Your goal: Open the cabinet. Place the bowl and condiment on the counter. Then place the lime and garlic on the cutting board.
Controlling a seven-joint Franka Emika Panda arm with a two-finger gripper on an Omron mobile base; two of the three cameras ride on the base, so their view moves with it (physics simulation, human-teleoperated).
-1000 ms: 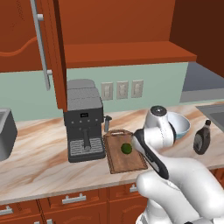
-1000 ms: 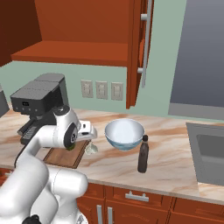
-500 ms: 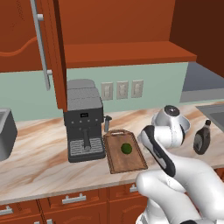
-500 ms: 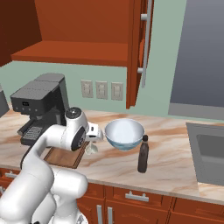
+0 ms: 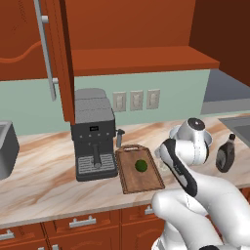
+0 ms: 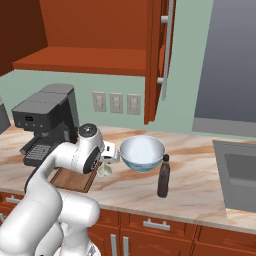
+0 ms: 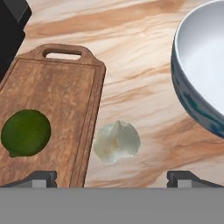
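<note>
You look up at the cabinet (image 5: 122,29), its reddish-brown doors swung open on long silver bar handles, the lower shelf bare in both base views. Below it the counter (image 5: 44,180) runs beige and pink-veined across your frame, with a black coffee machine (image 5: 93,134) standing against the green wall just left of the cutting board (image 5: 132,178).

You see the white arm bent low over the counter, its hand between the board and the bowl (image 6: 142,152). The bowl sits upright on the counter, pale and glossy, to the right of the board; in the hand view its rim curves in at the upper right. The dark syrup bottle (image 6: 163,176) stands upright on the counter just right of the bowl and nearer the front edge.

The board lies flat with its handle end toward the wall. The lime (image 7: 25,132) rests on the board, near its left-hand rim in the hand view. The garlic (image 7: 117,142) lies on the bare counter just beside the right-hand rim, off the board, between board and bowl, well short of the bowl.

You find the gripper (image 7: 111,177) hanging directly over the garlic with its two dark fingertips spread wide, one over the board's edge and one over the counter, holding nothing.
</note>
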